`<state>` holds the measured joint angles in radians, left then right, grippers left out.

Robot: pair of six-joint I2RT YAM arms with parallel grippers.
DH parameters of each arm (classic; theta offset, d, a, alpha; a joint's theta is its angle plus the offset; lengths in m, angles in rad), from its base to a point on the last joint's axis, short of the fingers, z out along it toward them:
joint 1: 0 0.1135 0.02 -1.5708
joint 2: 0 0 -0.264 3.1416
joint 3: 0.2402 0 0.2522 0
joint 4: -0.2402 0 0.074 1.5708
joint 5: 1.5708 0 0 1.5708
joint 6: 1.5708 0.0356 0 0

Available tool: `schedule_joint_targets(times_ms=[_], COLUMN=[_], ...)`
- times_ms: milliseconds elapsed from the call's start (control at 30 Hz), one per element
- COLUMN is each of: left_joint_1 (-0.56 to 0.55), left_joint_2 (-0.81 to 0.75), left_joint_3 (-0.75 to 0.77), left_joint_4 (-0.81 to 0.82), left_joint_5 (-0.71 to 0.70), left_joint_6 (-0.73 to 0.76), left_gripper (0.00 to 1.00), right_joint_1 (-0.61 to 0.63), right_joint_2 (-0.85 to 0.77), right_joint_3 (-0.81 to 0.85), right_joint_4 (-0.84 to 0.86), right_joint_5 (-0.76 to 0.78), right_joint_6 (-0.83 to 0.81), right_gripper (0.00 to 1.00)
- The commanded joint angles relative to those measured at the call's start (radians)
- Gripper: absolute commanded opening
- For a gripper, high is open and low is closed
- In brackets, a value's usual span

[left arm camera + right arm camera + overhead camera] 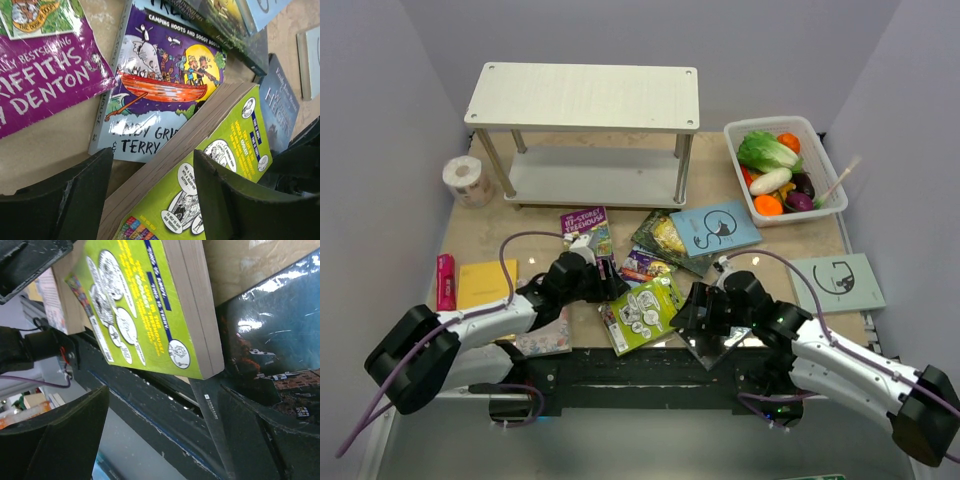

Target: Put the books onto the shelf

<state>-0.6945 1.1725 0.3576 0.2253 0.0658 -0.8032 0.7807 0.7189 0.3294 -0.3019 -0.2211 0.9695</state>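
Between our left gripper (152, 170) and right gripper (165, 405), both open and empty, the lime-green book (642, 312) looks stiff and slippery; we pinch its pages

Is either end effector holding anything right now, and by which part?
Nothing is held. The left end effector straddles the lime-green book at its page edge, not clamped; the right end effector is open and empty.

we see the lime-green paperback book (642, 313) lying before the pale two-tier wooden shelf (585, 97), the white plastic basket (767, 122) to the shelf's right.
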Motion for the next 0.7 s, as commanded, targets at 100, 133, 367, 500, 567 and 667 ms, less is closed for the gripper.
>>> schedule_joint_targets(times_ms=[100, 133, 367, 500, 567, 667], left_joint_1=[-0.052, -0.057, -0.105, -0.125, -0.131, -0.141], left_joint_2=[0.016, 0.015, 0.022, 0.044, 0.065, 0.102], left_joint_3=[-0.058, -0.074, -0.124, -0.141, -0.144, -0.157], left_joint_4=[0.091, 0.103, 0.172, 0.198, 0.204, 0.235], left_joint_5=[-0.034, -0.031, 0.0, 0.0, 0.0, 0.0], left_joint_6=[-0.039, -0.045, -0.082, -0.088, -0.088, -0.091], left_gripper=[0.6, 0.59, 0.45, 0.41, 0.37, 0.32], right_joint_1=[0.012, 0.012, 0.012, 0.012, 0.012, 0.012], right_joint_2=[0.1, 0.123, 0.252, 0.318, 0.317, 0.298], right_joint_3=[-0.027, -0.026, -0.024, -0.033, -0.061, -0.107], right_joint_4=[0.119, 0.138, 0.355, 0.444, 0.484, 0.512], right_joint_5=[-0.031, -0.026, 0.049, 0.065, 0.083, 0.137], right_joint_6=[0.006, 0.008, 0.051, 0.057, 0.075, 0.098], right_gripper=[0.91, 0.91, 0.91, 0.91, 0.92, 0.92])
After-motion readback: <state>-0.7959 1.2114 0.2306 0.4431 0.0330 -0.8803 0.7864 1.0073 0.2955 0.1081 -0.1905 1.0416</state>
